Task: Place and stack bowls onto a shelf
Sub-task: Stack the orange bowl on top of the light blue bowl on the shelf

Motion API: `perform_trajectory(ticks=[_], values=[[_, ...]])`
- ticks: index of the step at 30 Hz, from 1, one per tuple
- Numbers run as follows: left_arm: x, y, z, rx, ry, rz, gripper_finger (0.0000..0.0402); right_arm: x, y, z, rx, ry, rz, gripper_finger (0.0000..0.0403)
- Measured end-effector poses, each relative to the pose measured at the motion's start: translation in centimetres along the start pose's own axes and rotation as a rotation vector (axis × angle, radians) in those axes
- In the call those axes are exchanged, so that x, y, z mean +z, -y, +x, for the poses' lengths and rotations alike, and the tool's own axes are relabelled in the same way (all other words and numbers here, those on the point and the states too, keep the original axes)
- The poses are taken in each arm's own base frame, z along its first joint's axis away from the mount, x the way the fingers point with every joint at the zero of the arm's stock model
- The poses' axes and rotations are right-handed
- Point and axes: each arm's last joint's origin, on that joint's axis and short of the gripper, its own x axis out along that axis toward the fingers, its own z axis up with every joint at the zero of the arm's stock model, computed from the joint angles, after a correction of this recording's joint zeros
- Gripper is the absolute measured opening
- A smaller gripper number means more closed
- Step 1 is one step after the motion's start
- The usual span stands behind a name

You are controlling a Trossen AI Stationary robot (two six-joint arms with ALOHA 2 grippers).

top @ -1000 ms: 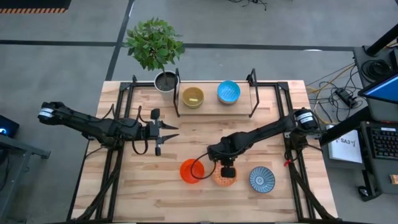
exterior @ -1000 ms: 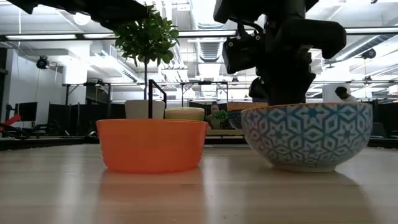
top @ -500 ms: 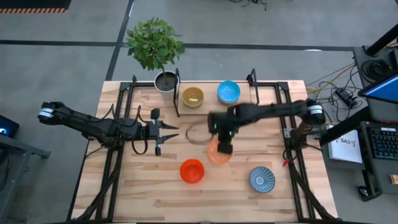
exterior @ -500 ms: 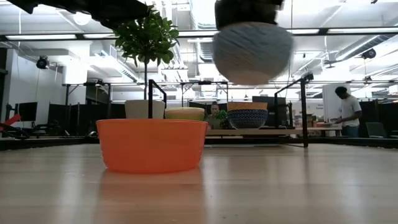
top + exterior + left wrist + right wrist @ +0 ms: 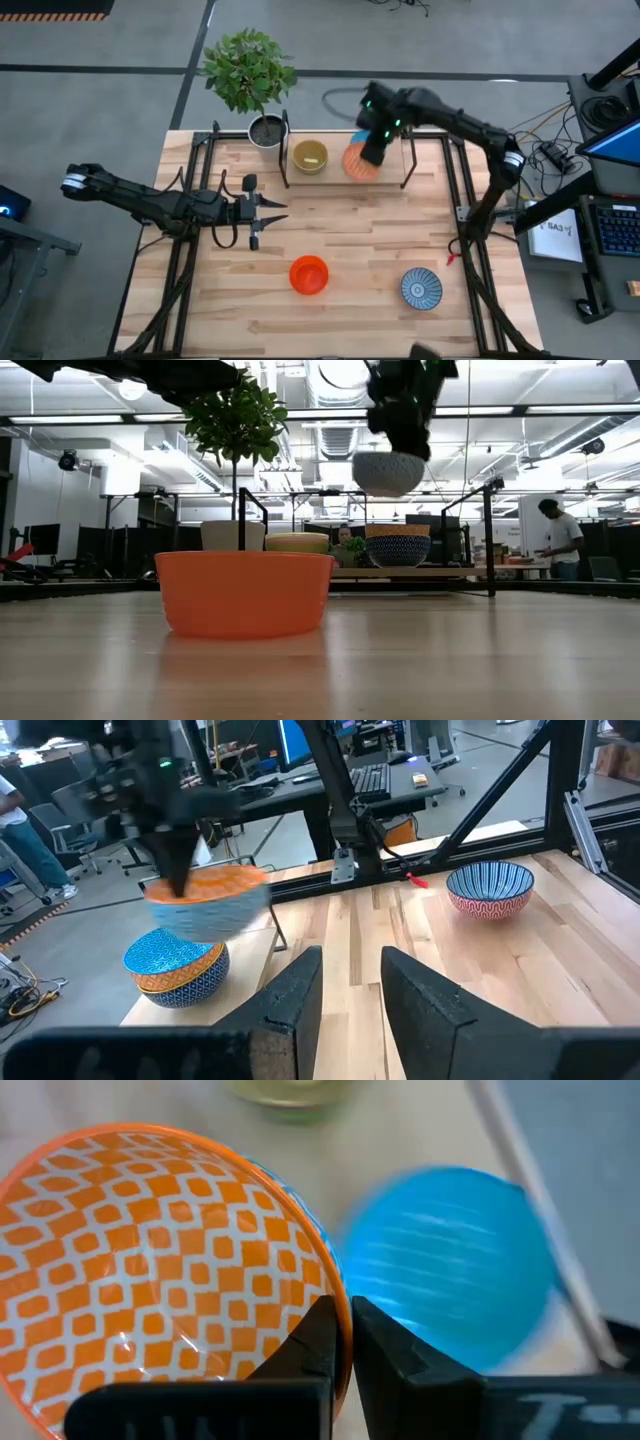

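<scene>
The dotted orange bowl (image 5: 358,160) is being held in the air by the right gripper (image 5: 377,143), upper centre of the high view, over the shelf (image 5: 335,171) and partly overlapping the light blue bowl (image 5: 356,138) below it. In the right wrist view the fingers (image 5: 322,1342) are being pinched narrow on the dotted bowl's rim, with the light blue bowl showing blurred just beside it. In the low view the carried bowl is being seen top centre, hanging clear above the stack on the shelf; the left wrist view shows that stack as the light blue bowl nested in a dark blue patterned one.

The yellow bowl (image 5: 310,156) is sitting on the shelf to the left of the carried bowl, with the plant pot (image 5: 266,130) just left of that.

The red-orange bowl (image 5: 308,274) is sitting on the table (image 5: 200,310) at lower centre, and the blue-and-white patterned bowl (image 5: 421,288) at lower right, well apart.

The left gripper (image 5: 275,211) is being held idle at centre left above the table, fingers parted by a narrow gap, holding nothing.

A person (image 5: 556,538) is being seen at the right edge of the low view, in the room behind.
</scene>
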Motion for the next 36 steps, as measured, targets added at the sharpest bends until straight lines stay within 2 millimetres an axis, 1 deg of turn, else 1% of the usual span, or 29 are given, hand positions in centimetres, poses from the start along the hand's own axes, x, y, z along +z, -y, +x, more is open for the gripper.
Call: perform_trajectory(ticks=[3,5,8,11,14,26,28,36], values=[[0.0,0.0,0.0,0.0,-0.001,0.008,0.0088,-0.5,3.7,-0.2,-0.046,-0.004,0.069,0.0012],[0.0,0.0,0.0,0.0,-0.001,0.008,0.0088,-0.9,5.8,0.0,-0.069,-0.013,0.106,0.0012],[0.0,0.0,0.0,0.0,-0.001,0.008,0.0088,-1.2,7.9,0.5,-0.09,-0.011,0.141,0.0012],[0.0,0.0,0.0,0.0,-0.001,0.008,0.0088,-1.3,9.2,1.1,-0.094,-0.021,0.15,0.0012],[0.0,0.0,0.0,0.0,-0.001,0.008,0.0088,-1.2,9.9,1.8,-0.097,-0.024,0.145,0.0012],[0.0,0.0,0.0,0.0,0.0,0.014,0.0088,-0.8,10.5,3.6,-0.098,-0.04,0.114,0.0017],[0.0,0.0,0.0,0.0,0.0,0.018,0.0088,-0.8,10.5,3.8,-0.095,-0.045,0.11,0.0027],[0.2,0.0,0.0,0.005,0.02,0.011,0.0088,-0.4,10.7,4.1,-0.106,-0.016,0.087,0.0091]])
